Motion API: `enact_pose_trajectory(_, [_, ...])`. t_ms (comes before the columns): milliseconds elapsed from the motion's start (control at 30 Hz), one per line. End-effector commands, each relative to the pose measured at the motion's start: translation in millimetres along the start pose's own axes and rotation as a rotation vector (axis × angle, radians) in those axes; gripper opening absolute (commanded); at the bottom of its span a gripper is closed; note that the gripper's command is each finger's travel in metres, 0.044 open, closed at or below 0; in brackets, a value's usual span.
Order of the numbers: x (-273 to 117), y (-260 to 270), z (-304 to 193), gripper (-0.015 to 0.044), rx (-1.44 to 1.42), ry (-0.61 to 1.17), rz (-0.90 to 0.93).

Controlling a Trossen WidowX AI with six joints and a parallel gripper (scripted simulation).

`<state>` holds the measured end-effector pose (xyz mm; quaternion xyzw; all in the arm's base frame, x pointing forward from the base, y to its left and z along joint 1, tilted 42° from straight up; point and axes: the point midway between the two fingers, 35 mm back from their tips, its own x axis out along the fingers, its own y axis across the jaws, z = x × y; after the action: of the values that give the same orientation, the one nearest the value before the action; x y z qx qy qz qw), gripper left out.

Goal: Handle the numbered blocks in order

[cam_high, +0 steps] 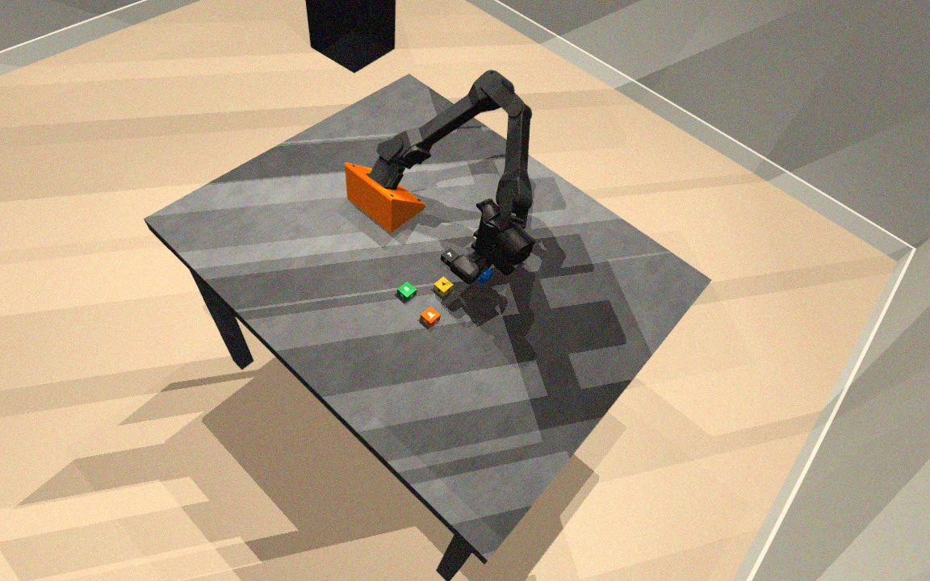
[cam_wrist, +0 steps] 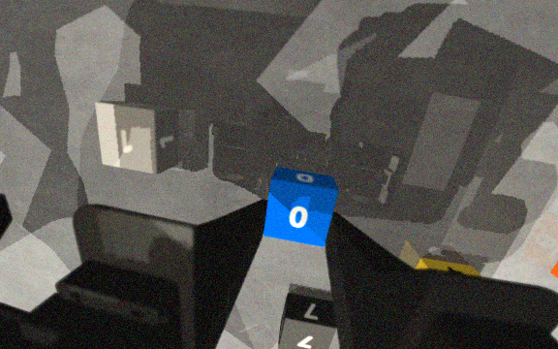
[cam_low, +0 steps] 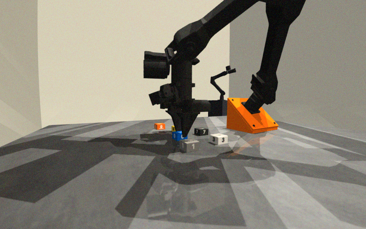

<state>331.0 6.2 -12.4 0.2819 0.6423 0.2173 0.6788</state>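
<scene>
Blue block 0 (cam_high: 485, 275) (cam_low: 177, 136) (cam_wrist: 299, 208) was pinched by the gripper (cam_high: 481, 276) (cam_low: 180, 135) (cam_wrist: 297, 213); black block 7 (cam_high: 448, 257) (cam_low: 201, 131) (cam_wrist: 308, 317) lay toward six o'clock in the wrist view.

The top camera looks down from high up at the whole table (cam_high: 382, 361). The low side one (almost on the tabletop (cam_low: 178, 182)) and the close, down-facing wrist one share the blue block (cam_low: 177, 136) (cam_wrist: 299, 208).

0, blue block (cam_high: 485, 276) (cam_low: 176, 136) (cam_wrist: 299, 206); 3, white block (cam_low: 218, 139)
</scene>
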Motion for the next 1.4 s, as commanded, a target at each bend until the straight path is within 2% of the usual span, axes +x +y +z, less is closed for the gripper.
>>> enact_pose_trajectory(0, [0,0,0,0.0173,0.004,-0.002,0.003])
enact_pose_trajectory(300, [0,0,0,0.0400,0.004,-0.002,0.003])
enact_pose_trajectory(400, [-3,0,0,0.0400,0.004,-0.002,0.002])
enact_pose_trajectory(500, [-33,0,0,0.0400,0.004,-0.002,0.001])
enact_pose_trajectory(633, [-36,0,0,0.0400,0.004,-0.002,0.001])
enact_pose_trajectory(700, [-46,-1,2,0.0348,0.004,-0.002,0.000])
enact_pose_trajectory(867, [-114,-1,1,0.0216,0.004,-0.001,-0.002])
enact_pose_trajectory(1000, [-117,-1,0,0.0120,0.004,-0.001,-0.002])
enact_pose_trajectory(1267, [-117,-1,0,0.0120,0.004,-0.001,-0.002])
enact_pose_trajectory(1367, [-117,29,15,0.0120,0.005,-0.002,-0.004])
